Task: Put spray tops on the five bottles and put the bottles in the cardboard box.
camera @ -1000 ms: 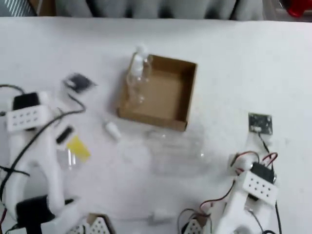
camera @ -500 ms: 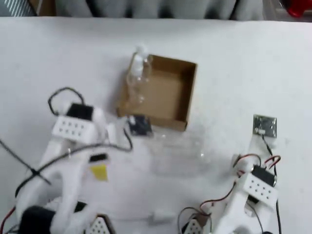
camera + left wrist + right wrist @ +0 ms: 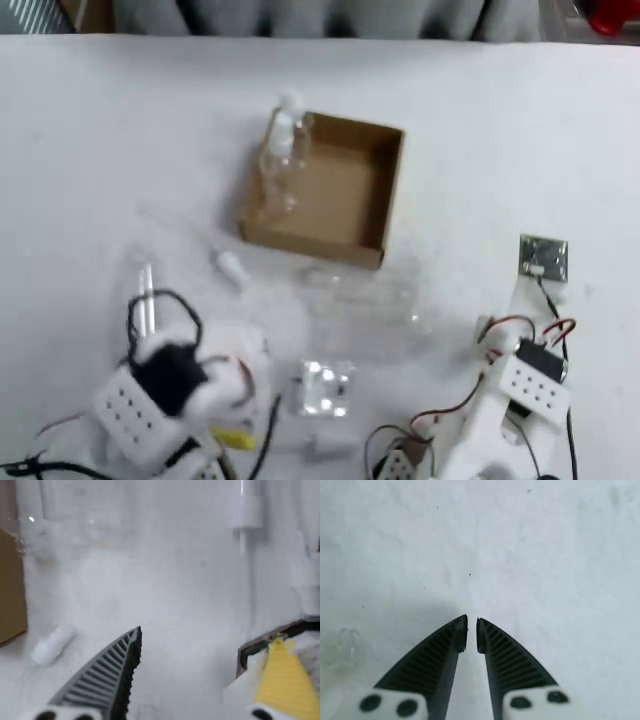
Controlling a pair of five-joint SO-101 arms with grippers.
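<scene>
White table (image 3: 500, 120) lies under everything. Nearest the front edge, the left arm (image 3: 165, 400) sits folded low. The left gripper (image 3: 206, 635) hovers over bare table, its dark and yellow fingers spread wide with nothing between them. Alongside, the right arm (image 3: 520, 380) points away from the front edge. The right gripper (image 3: 471, 622) has its two fingers drawn together, only a sliver of gap left, and grips nothing.

Farther out, clear bottles (image 3: 360, 310) lie on their sides between the arms and the box (image 3: 310, 243); they are too faint to count. A spray top (image 3: 232, 265) lies on the table just off the box's near left corner, apart from it. A second top (image 3: 246, 512), its tube showing, lies on the table well apart from the first.

Beyond these the box sits open-topped. Two capped bottles (image 3: 283, 150), white sprayers on, are at its left wall; I cannot tell whether they stand inside or against the outside.
</scene>
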